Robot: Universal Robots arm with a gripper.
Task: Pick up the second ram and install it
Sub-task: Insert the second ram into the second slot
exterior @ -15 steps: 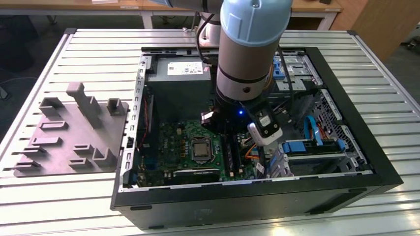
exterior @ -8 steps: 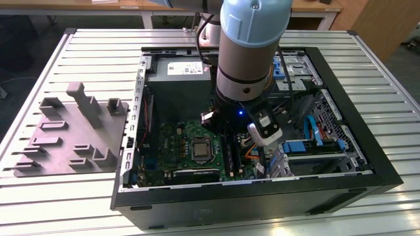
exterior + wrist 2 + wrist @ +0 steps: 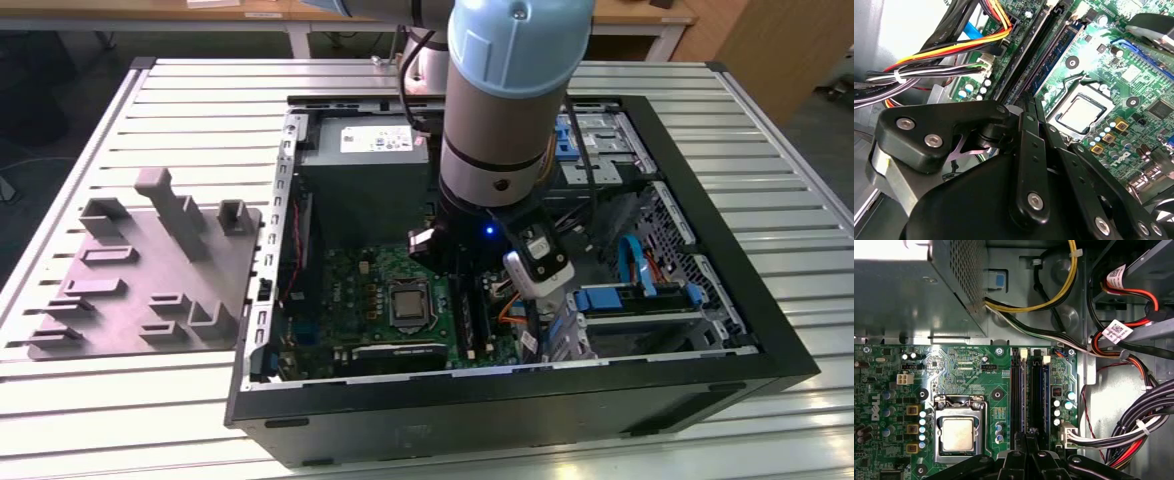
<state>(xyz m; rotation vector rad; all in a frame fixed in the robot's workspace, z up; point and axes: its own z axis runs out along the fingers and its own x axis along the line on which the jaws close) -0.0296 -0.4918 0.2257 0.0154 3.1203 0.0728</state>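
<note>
The second ram [image 3: 1060,49] is a narrow blue-black stick standing in one of the long black sockets of the green motherboard [image 3: 964,372], beside the CPU socket [image 3: 958,432]. In the first wrist view the second ram [image 3: 1043,390] runs straight toward my fingertips. My gripper [image 3: 1032,101] hangs low inside the open PC case, its two black fingers [image 3: 1026,130] drawn together over the sockets. I cannot tell whether the tips pinch the stick or only rest on its top edge. In the exterior view the gripper [image 3: 478,292] sits just right of the CPU.
The grey power supply [image 3: 367,150] fills the far left corner of the case [image 3: 747,330]. Bundled cables [image 3: 1134,435] run close beside the sockets, and blue drive brackets [image 3: 627,295] stand at the exterior view's right. A grey parts fixture [image 3: 147,270] lies outside the case at the left.
</note>
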